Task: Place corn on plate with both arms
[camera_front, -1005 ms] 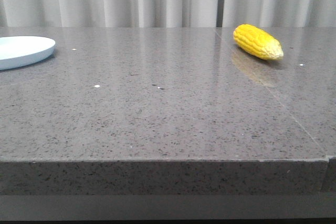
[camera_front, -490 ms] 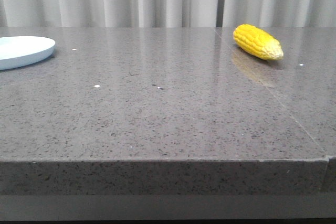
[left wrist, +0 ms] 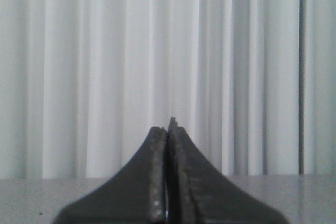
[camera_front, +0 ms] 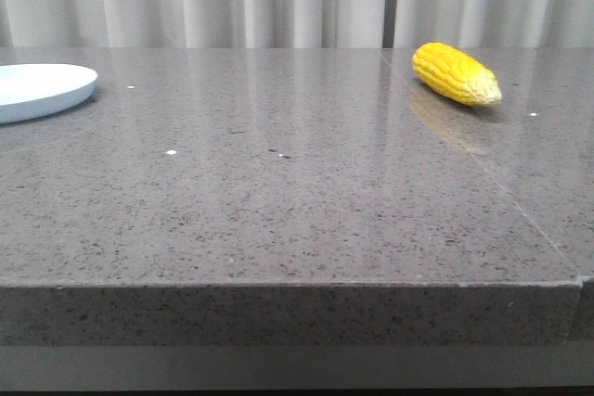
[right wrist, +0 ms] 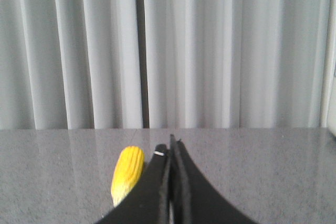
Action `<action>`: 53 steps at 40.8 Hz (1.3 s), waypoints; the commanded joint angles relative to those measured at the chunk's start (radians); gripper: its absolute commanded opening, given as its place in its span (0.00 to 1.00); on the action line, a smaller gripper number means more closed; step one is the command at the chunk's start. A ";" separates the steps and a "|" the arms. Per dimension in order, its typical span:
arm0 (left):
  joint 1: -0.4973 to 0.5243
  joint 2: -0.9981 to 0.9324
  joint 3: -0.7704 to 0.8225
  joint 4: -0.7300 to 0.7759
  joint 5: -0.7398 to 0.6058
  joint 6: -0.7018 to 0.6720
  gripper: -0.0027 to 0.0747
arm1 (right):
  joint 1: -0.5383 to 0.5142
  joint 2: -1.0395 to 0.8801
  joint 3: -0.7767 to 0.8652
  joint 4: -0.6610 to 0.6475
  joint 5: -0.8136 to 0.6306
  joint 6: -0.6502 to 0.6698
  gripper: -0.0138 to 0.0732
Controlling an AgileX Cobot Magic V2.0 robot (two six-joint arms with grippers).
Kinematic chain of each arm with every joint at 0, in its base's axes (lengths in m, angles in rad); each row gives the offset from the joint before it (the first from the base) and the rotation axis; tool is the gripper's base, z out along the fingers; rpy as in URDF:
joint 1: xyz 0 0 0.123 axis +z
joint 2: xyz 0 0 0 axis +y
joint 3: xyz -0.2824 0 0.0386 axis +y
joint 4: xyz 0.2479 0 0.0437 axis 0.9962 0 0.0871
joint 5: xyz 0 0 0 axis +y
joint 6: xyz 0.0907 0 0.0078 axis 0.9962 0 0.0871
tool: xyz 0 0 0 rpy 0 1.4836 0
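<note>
Showing plate (camera_front: 42, 90) only in front view; corn (camera_front: 456, 73) far right; both end effectors, left (left wrist: 168, 129) and right (right wrist: 170, 145), pressed together.

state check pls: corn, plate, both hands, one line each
corn: lying on its side on the table, far right, pale tip pointing right, untouched.
plate: upright on the table, far left, nothing visible on it.
left hand: shut, holding nothing.
right hand: shut, holding nothing, corn beyond it.

plate (camera_front: 42, 90): cut by front view's left edge | corn (right wrist: 127, 181): tip partly behind right gripper (right wrist: 170, 145)
</note>
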 commanded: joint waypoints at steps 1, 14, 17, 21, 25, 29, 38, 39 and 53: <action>0.002 0.081 -0.152 0.000 0.044 -0.010 0.01 | -0.003 0.072 -0.128 -0.010 0.022 -0.006 0.06; 0.002 0.350 -0.410 0.000 0.389 0.002 0.01 | -0.003 0.333 -0.381 -0.010 0.378 -0.006 0.06; 0.002 0.391 -0.410 0.000 0.414 0.002 0.01 | -0.003 0.384 -0.378 -0.010 0.418 -0.006 0.06; 0.002 0.437 -0.410 0.000 0.441 0.002 0.01 | -0.003 0.438 -0.376 -0.010 0.445 -0.006 0.06; 0.002 0.469 -0.410 0.000 0.459 0.002 0.01 | -0.003 0.485 -0.371 -0.010 0.449 -0.006 0.06; 0.002 0.497 -0.408 0.000 0.454 0.002 0.01 | -0.003 0.530 -0.366 -0.010 0.451 -0.006 0.06; 0.002 0.534 -0.400 -0.005 0.455 0.002 0.01 | -0.003 0.593 -0.366 -0.010 0.437 -0.006 0.14; 0.002 0.537 -0.400 -0.005 0.458 0.002 0.03 | -0.003 0.594 -0.366 -0.009 0.437 -0.006 0.19; 0.002 0.546 -0.400 0.000 0.482 0.002 0.78 | -0.003 0.604 -0.366 -0.009 0.441 -0.007 0.88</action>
